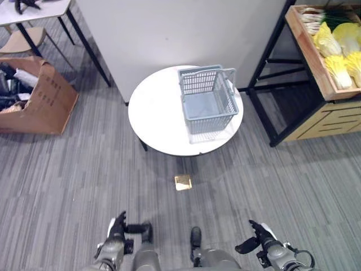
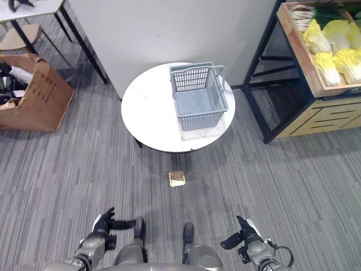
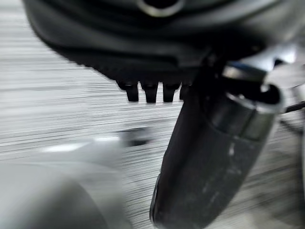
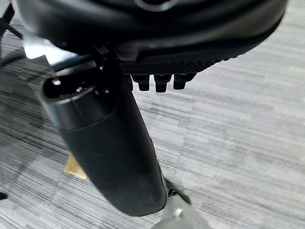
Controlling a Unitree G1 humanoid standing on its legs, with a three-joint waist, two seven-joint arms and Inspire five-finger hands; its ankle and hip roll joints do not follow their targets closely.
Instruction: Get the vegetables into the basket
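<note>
Left robot hand (image 1: 117,228) and right robot hand (image 1: 260,234) hang low, fingers straight.

A round white surface (image 1: 158,121) stands on the grey striped carpet floor (image 1: 67,175). A small shiny gold square (image 1: 183,182) lies on the floor near it. An open brown cardboard box (image 1: 42,101) sits well apart, beside a white table with black legs (image 1: 48,11).

The basket (image 1: 208,100) stands on the counter's (image 1: 155,121) right half; the vegetables (image 1: 340,48) lie on a shelf (image 1: 316,76) further right.
</note>
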